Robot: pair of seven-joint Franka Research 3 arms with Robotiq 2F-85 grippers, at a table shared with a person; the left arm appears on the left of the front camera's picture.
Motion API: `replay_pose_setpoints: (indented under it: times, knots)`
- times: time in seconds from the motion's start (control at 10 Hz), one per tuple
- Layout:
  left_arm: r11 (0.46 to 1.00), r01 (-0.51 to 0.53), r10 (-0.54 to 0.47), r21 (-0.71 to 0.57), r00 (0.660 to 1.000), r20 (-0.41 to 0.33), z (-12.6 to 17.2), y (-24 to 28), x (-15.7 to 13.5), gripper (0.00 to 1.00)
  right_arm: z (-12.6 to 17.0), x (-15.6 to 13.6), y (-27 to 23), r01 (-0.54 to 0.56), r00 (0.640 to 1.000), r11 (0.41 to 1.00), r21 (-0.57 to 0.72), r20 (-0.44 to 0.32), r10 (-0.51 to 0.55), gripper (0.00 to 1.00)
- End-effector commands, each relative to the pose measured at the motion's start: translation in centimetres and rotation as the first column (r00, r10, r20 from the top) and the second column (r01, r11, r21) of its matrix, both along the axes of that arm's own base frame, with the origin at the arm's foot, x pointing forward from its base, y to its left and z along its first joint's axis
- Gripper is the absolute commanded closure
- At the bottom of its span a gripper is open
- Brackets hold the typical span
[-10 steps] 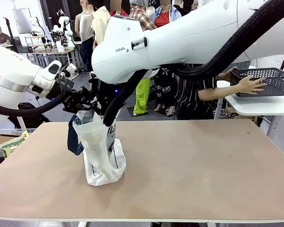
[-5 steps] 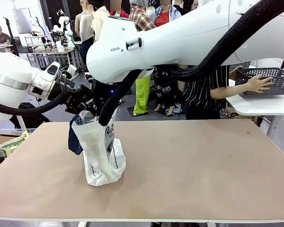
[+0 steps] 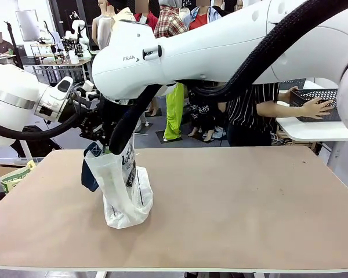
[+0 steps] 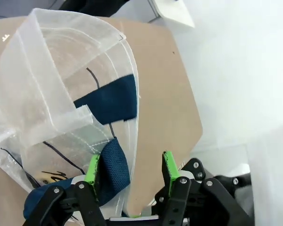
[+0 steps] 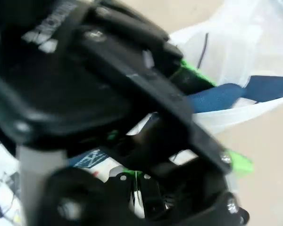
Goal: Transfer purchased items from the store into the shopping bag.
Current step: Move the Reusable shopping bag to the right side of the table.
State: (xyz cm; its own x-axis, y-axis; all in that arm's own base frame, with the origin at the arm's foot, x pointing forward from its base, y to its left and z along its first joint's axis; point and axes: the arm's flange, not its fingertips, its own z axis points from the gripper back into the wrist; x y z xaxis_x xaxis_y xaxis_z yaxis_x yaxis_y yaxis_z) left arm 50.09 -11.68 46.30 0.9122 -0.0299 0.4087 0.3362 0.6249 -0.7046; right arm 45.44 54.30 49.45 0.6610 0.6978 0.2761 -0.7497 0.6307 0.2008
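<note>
The shopping bag [image 3: 120, 191] stands upright on the left of the table, translucent white with a navy handle strip. My left gripper [image 3: 100, 138] is at its mouth. In the left wrist view the left gripper [image 4: 129, 165] is open; the navy strip [image 4: 114, 167] and the bag [image 4: 61, 94] edge lie between the green pads [image 4: 92, 169]. My right arm [image 3: 220, 46] reaches across to the same spot, and its gripper [image 3: 111, 132] is shut, mostly hidden behind its cable. The right wrist view is blurred and shows the bag [image 5: 236, 56]. A person holds the store [image 3: 323, 97], a dark basket, at far right. The purchased items are out of view.
The brown table [image 3: 232, 197] is bare right of the bag. A white side table [image 3: 313, 130] carries the basket, with the person's hand [image 3: 313, 108] on it. A box with a yellowish carton [image 3: 14, 175] sits beside the table's left edge.
My right arm has swung left over the bag. The bag's top has shifted slightly left. The left gripper's jaws have widened. The person and the basket have moved right.
</note>
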Motion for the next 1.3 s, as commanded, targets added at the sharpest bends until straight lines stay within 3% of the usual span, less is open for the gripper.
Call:
replay_pose_setpoints:
  times: [0.0, 0.5, 0.6, 0.9, 1.2]
  knots:
    - [1.0, 0.03, -0.03, -0.004, 1.0, 0.009, 0.1, -0.5, 0.6, 0.35, 0.1, 0.2, 1.1, -0.104, 0.993, 0.995, 0.001, -0.047, 0.104, 1.0]
    - [0.996, -0.026, 0.027, 0.086, 1.0, -0.002, -0.3, -1.2, 1.8, 0.35, 0.0, 0.0, 1.9, -0.133, 0.99, 0.991, -0.003, -0.045, 0.132, 1.0]
    - [0.995, -0.016, 0.016, 0.099, 1.0, 0.002, -0.4, -1.5, 2.0, 0.42, 0.0, -0.1, 2.0, -0.139, 0.989, 0.99, -0.005, -0.044, 0.138, 1.0]
    - [0.99, 0.024, -0.022, 0.14, 1.0, -0.011, -0.6, -2.2, 2.4, 0.99, 0.0, -0.3, 2.0, -0.139, 0.99, 0.99, -0.004, -0.038, 0.139, 1.0]
    - [0.987, 0.016, -0.013, 0.159, 1.0, -0.018, -0.6, -2.3, 2.3, 1.0, 0.0, -0.4, 1.8, -0.126, 0.991, 0.992, 0.0, -0.035, 0.126, 1.0]
